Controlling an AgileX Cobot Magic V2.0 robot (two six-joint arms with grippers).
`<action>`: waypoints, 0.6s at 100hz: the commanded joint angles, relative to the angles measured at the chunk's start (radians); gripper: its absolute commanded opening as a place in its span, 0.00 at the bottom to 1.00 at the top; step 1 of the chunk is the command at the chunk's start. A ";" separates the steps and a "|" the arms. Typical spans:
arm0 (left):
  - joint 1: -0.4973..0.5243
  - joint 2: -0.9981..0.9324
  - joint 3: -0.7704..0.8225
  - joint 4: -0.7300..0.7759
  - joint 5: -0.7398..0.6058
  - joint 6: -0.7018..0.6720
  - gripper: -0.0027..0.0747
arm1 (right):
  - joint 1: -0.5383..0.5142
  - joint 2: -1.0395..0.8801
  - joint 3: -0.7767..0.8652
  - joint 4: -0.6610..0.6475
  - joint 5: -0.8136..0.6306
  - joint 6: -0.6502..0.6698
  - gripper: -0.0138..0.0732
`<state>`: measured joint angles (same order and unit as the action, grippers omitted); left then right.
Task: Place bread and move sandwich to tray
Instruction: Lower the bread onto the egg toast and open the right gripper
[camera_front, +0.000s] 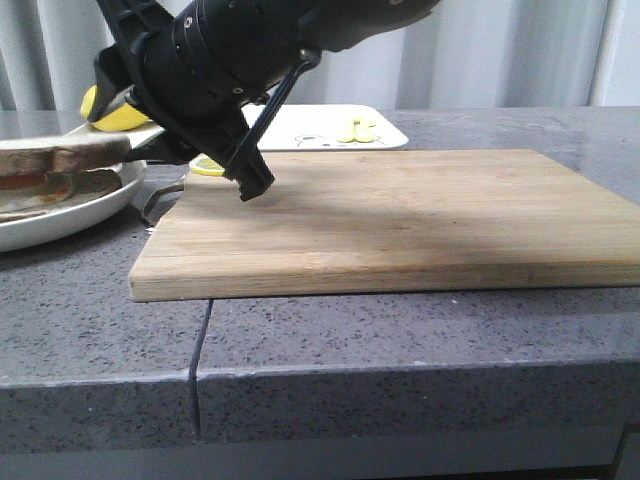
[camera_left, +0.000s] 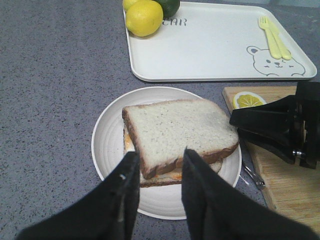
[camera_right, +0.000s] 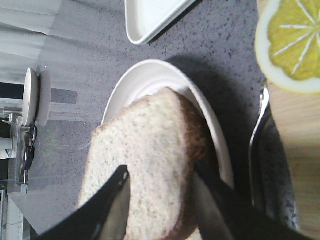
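Bread: the top slice (camera_left: 180, 131) lies on the sandwich with its right end raised, pale speckled face up, dark crust around its edge; it sits slightly askew over the layers beneath.
Sandwich: stacked slices with a strip of orange and white egg (camera_left: 172, 175) showing at the near edge; the stack rests on the round white plate (camera_left: 107, 150).
Plate: stands on the grey speckled tabletop (camera_left: 55, 90), just beside the wooden cutting board (camera_front: 400, 220) and near the tray without touching it.
Tray: the white rectangular tray (camera_left: 210, 50) lies on the tabletop beyond the plate; it carries a bear print at one corner, a pale yellow fork (camera_left: 272, 36), and a lemon (camera_left: 144, 18) with a green fruit behind it at the opposite corner.
Left end effector: (camera_left: 159, 172) its two black fingers stand apart, released, one on each side of the near corner of the sandwich, above the plate; they do not touch the bread.
Right end effector: (camera_right: 160, 192) partly open over the top slice; one finger (camera_right: 112, 205) rests over the pale face, the other lies along the crust edge. It grips nothing. In the front view it reaches across from the board side toward the plate.
Cutting board: bare over most of its surface, with a lemon slice (camera_left: 248, 99) on the corner nearest the plate.
Metal utensil: a thin metal piece (camera_right: 260, 145) lies on the tabletop between the plate and the board.
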<state>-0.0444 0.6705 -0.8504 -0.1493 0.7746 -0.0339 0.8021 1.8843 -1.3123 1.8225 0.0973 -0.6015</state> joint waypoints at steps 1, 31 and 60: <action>-0.006 0.006 -0.034 -0.015 -0.069 -0.002 0.27 | 0.000 -0.056 -0.035 0.053 0.016 -0.005 0.58; -0.006 0.006 -0.034 -0.015 -0.069 -0.002 0.27 | -0.003 -0.096 -0.035 0.037 -0.023 -0.035 0.58; -0.006 0.006 -0.034 -0.015 -0.069 -0.002 0.27 | -0.101 -0.230 -0.012 -0.013 -0.024 -0.172 0.58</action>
<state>-0.0444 0.6705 -0.8504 -0.1493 0.7746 -0.0339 0.7459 1.7587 -1.3100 1.8262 0.0566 -0.7135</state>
